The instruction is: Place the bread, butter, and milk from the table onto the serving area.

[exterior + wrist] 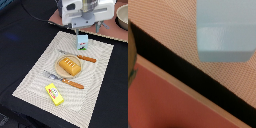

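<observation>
Milk (224, 30) under gripper (81, 31), on mat (35, 80).

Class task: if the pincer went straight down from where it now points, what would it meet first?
Most likely the milk, standing upright on the serving area right beneath the pincer; the gap between them is unclear.

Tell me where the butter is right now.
In the exterior view, the butter lies on the placemat's near edge, just in front of the fork and the plate.
</observation>
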